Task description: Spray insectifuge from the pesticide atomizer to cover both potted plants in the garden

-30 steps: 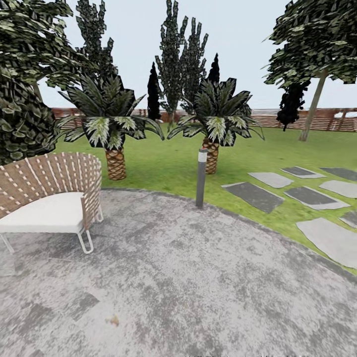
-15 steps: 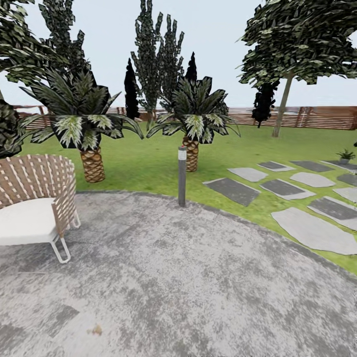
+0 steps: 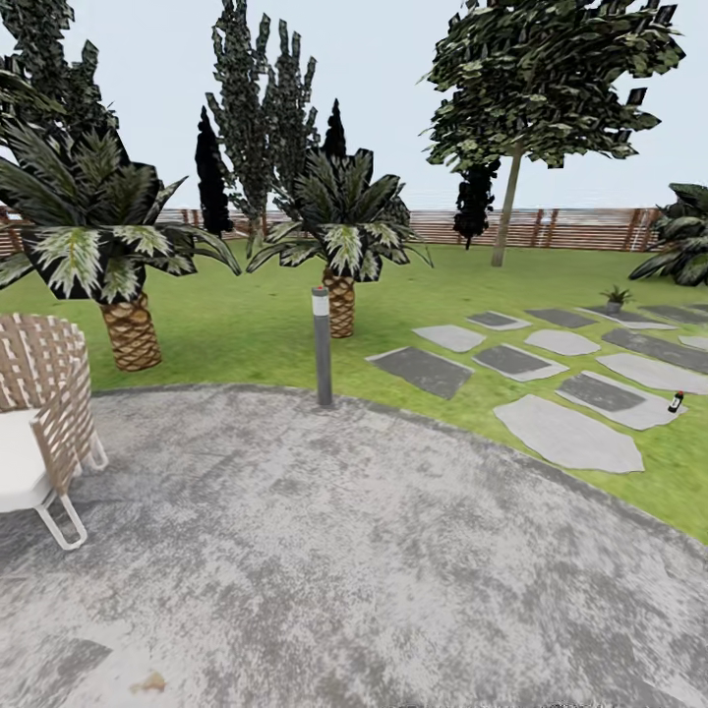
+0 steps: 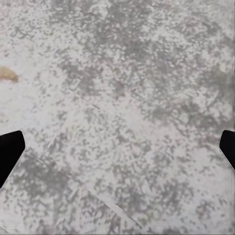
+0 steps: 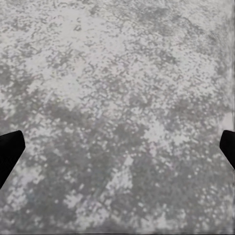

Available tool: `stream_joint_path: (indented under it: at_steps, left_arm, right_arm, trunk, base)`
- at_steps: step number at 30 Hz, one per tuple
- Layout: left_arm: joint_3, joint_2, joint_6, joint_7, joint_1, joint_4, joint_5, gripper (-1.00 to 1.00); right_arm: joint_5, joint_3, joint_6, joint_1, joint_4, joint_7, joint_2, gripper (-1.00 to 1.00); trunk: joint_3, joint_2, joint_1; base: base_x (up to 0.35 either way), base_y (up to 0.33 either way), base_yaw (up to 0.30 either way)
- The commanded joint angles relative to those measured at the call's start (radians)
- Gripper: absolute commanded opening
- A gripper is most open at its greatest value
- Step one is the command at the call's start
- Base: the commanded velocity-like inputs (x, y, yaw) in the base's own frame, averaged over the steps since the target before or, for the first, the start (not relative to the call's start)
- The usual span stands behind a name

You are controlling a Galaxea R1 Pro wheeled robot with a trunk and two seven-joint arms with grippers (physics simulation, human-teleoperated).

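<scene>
One small green potted plant (image 3: pixel 617 298) in a grey pot sits far ahead on the lawn, among grey stepping stones (image 3: pixel 567 433). A small dark bottle-like object (image 3: pixel 676 401), too small to identify, stands on one stone. Left tool (image 4: pixel 117 147) and right tool (image 5: pixel 117 147) are spread wide, empty, over speckled grey paving (image 3: pixel 324 551).

Patio (image 3: pixel 374 551) rough mottled stone; chair (image 3: pixel 44 393) woven wicker; fence (image 3: pixel 570 228) wooden slats.
</scene>
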Motion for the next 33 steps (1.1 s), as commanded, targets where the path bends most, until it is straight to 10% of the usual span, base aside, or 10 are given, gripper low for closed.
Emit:
stream_joint_path:
  at_steps: [1,33]
  left_arm:
    - [0.0,0.0,-0.003,0.0,0.0,0.0,0.001,1.0]
    - [0.002,0.005,-0.003,0.003,0.0,0.0,0.007,1.0]
  right_arm:
    - [0.0,-0.001,-0.003,-0.001,0.001,0.0,0.0,1.0]
    - [0.0,-0.001,-0.003,-0.001,0.001,0.0,0.0,1.0]
  trunk:
    - [-0.001,0.0,0.0]
    - [-0.014,0.0,0.0]
  base:
    - [0.0,0.0,-0.274]
    - [0.0,0.0,-0.275]
